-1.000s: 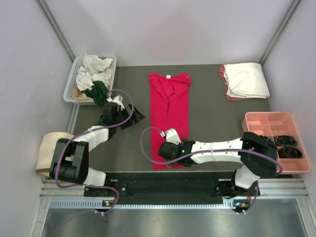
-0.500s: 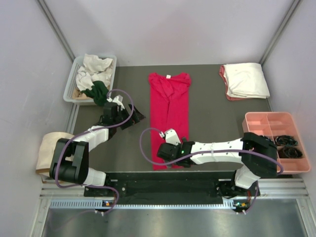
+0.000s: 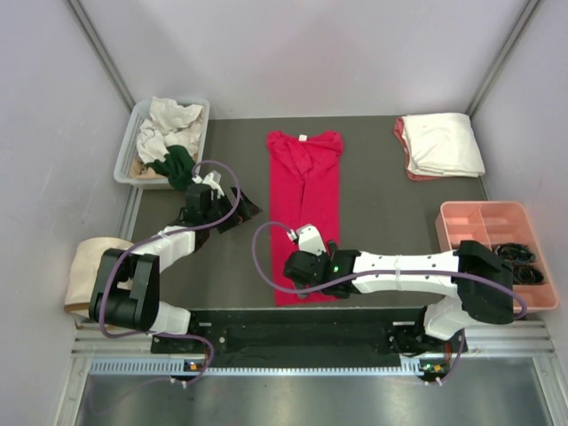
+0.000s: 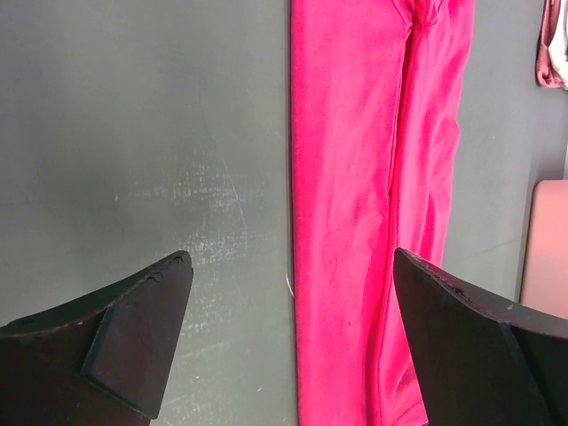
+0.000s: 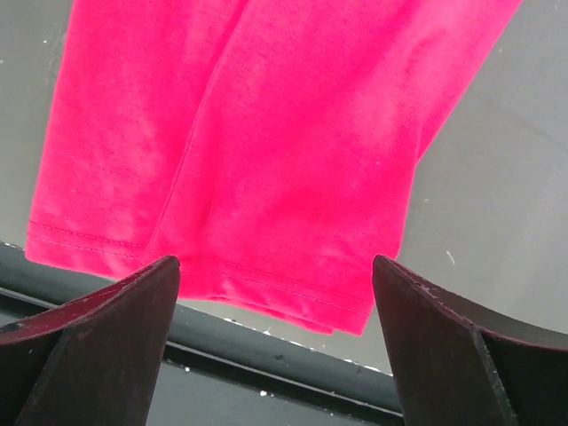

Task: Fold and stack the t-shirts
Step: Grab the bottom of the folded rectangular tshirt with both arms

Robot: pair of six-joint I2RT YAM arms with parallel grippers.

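The red shirt (image 3: 304,204) lies flat in the middle of the table (image 3: 390,209). It is folded lengthwise into a narrow strip, with the collar and its white label at the far end and the hem at the near edge. The right gripper (image 3: 304,268) hangs over the hem end with its jaws spread wide and nothing between them but the cloth below (whether the tips touch the cloth cannot be told). In its wrist view the stitched hem runs across between the two dark tips.

The left gripper (image 3: 234,211) sits just left of the strip over bare table, jaws wide open and empty. Its wrist view shows the shirt's left edge running up between the tips.

At the far right corner lies a pile of folded shirts (image 3: 441,142), a cream-white one on top of a salmon-pink one. At the far left a bin (image 3: 124,153) holds crumpled shirts (image 3: 173,133): white, dark green, and a bit of tan. A pink tray (image 3: 479,217) stands at the right edge.
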